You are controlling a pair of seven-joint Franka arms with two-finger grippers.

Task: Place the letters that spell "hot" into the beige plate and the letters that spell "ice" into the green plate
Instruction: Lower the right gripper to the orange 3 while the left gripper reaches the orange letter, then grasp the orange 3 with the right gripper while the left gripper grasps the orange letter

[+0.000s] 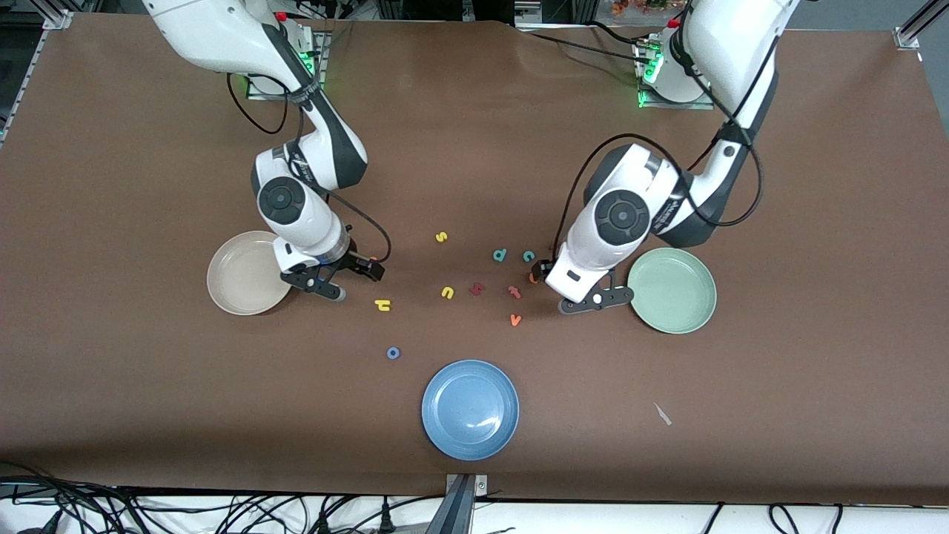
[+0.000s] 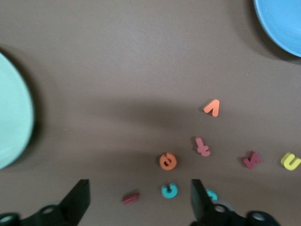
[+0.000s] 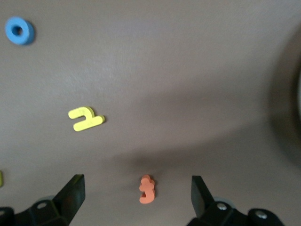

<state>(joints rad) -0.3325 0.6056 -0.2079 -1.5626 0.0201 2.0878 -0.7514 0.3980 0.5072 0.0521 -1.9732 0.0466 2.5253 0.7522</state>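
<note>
We see the six wanted foam letters lying loose on the brown table (image 1: 111, 185), none yet in a plate. The yellow h (image 1: 382, 304) and blue o (image 1: 394, 353) lie nearer the front camera than the right gripper (image 1: 332, 280), whose jaws stand open just beside the beige plate (image 1: 245, 273), over an orange t (image 3: 146, 189). The left gripper (image 1: 586, 297) hangs well above the table beside the green plate (image 1: 673, 290), jaws wide apart with nothing between them, over the maroon i (image 2: 130, 197), teal c (image 2: 169, 190) and orange e (image 2: 167, 161). We judge the letters light, soft and thin, apt to slide or tip, so each is best pinched across its narrow width, pads pressed close to the table. A blue plate (image 1: 470, 409) and spare letters lie between.
</note>
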